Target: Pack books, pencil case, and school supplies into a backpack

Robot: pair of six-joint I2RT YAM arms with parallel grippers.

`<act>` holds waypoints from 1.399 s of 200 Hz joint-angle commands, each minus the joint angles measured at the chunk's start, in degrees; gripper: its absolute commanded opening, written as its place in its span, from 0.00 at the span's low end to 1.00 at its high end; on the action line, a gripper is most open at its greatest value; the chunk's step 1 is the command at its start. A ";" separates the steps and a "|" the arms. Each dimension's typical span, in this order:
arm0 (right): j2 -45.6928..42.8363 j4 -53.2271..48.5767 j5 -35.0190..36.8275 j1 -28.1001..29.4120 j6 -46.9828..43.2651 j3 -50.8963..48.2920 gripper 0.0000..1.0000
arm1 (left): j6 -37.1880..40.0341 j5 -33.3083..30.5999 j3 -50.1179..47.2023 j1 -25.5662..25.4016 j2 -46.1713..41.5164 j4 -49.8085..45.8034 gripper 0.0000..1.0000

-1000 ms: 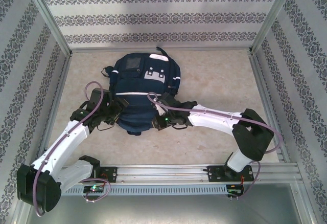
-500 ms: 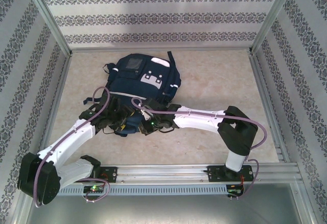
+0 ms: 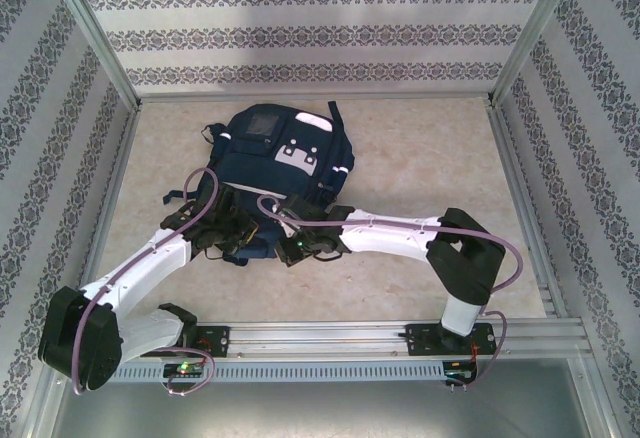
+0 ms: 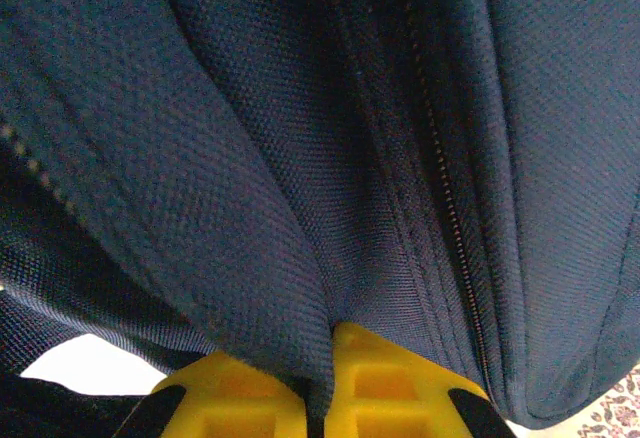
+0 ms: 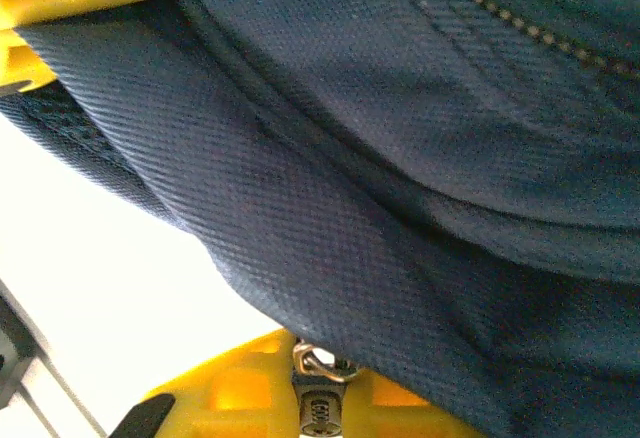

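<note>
Near left: left gripper [image 3: 233,242], pressed together on a fold of navy cloth at the near edge of the backpack [image 3: 280,143], yellow fingers [image 4: 390,393] meeting with only the pinched fabric between them. Just right of that fold, a zip [image 4: 440,188] running away up the panel, closed as far as can be made out.

Centre: backpack lying flat on the table [image 3: 430,158], towards the far left, patched front uppermost, straps trailing off its left side.

Near right: right gripper [image 3: 299,246], pressed together at the same near edge, just beside the left one, nipping what looks like a metal zip pull [image 5: 318,398] between its pads.

Handling, as a judgement: soft, limp weave, likely to sag, bunch and slide out rather than lift as one piece; no fragility to fear. How much it weighs cannot be told from here. Best taken by the stitched seam, the zip tape or the pull, where the cloth is doubled and firm. One side held fast, the other drawn along the zip line, not upward.
</note>
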 commanded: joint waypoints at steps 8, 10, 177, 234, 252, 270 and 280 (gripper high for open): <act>-3.01 -1.03 4.03 -1.68 -2.21 -3.51 0.00 | 1.20 -3.18 1.73 -0.30 -0.49 -0.31 0.04; -3.09 -0.97 4.22 -1.71 -2.39 -3.72 0.00 | 1.21 -3.09 1.76 -0.19 -0.50 -0.39 0.04; -6.70 8.75 3.14 -20.05 -4.09 -12.33 0.00 | 2.49 -1.64 2.22 1.02 -4.55 -2.87 0.03; -4.09 12.09 1.07 -25.71 -2.27 -12.10 0.03 | 2.76 -0.48 2.07 0.97 -3.86 -1.44 0.02; -3.12 11.39 2.93 -25.78 -2.29 -11.40 0.07 | 2.94 0.36 1.88 0.93 -2.89 -0.54 0.01; -2.65 10.88 3.03 -25.91 -2.32 -10.92 0.18 | 3.54 1.79 1.91 0.88 -1.60 1.66 0.01; -3.81 11.63 2.02 -25.77 -2.30 -11.57 0.26 | 4.28 2.83 2.69 0.58 -0.23 2.55 0.01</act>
